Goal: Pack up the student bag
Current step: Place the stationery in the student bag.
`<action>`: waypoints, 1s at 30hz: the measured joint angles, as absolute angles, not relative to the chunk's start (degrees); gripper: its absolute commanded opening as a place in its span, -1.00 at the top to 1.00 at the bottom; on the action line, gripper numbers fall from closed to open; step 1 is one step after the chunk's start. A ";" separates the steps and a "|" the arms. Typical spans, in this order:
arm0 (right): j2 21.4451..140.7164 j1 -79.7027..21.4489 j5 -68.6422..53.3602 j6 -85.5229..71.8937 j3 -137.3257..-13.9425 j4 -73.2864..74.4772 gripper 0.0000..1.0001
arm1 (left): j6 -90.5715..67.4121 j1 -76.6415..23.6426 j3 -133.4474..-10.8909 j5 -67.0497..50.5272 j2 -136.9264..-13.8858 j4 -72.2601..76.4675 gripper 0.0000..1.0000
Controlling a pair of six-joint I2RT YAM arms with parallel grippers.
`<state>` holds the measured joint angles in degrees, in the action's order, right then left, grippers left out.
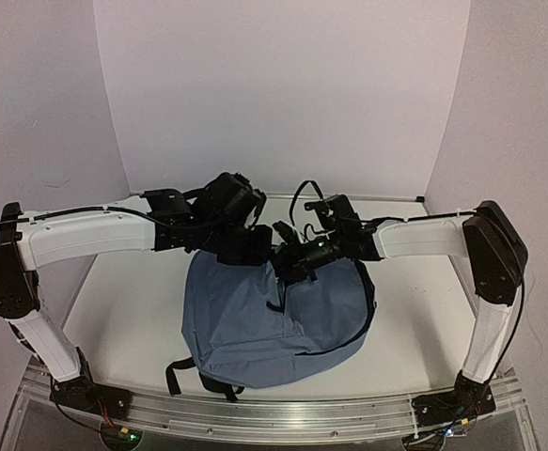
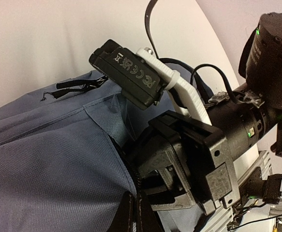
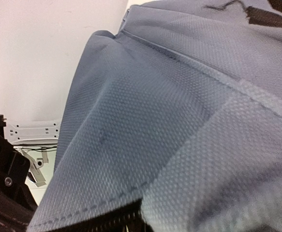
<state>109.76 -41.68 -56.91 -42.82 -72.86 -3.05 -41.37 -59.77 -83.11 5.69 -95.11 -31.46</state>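
Here's what my feed shows: a white table (image 1: 414,319) running left to right, with pale backdrop panels (image 1: 283,94) boxing it in on the far side and on both the left and right. An aluminium rail (image 1: 283,418) runs along the near edge, with a tiny green light (image 1: 128,436) near its left end.

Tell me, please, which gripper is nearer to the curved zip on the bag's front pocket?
Right. The right gripper holds the student bag's far edge close by the curved zip; the left gripper holds that edge further left, off the pocket.
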 measured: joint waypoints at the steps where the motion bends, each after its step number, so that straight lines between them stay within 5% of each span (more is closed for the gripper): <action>1: 109.89 -41.99 -56.96 -44.59 -72.34 -5.26 1.00 | -41.67 -59.69 -83.09 5.72 -95.11 -31.44 1.00; 8: 110.45 -43.37 -56.52 -49.88 -71.28 -12.73 0.26 | -43.34 -58.86 -82.99 6.04 -95.08 -31.39 1.00; 12: 109.84 -42.49 -55.88 -48.76 -69.79 -12.74 0.00 | -44.41 -58.05 -82.07 5.79 -94.63 -30.68 1.00; 18: 103.29 -39.78 -53.78 -42.94 -68.11 -5.10 -0.02 | -45.32 -57.28 -80.76 5.09 -94.07 -29.48 1.00; 27: 93.64 -37.69 -52.03 -31.54 -68.14 7.08 0.30 | -45.47 -56.93 -80.34 3.64 -94.02 -29.36 1.00; 30: 93.54 -37.69 -50.37 -28.87 -68.14 10.26 0.04 | -45.47 -56.92 -80.34 3.36 -94.02 -29.39 1.00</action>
<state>93.54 -37.69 -50.37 -28.87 -68.14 10.26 -45.47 -56.92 -80.34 3.36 -94.02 -29.39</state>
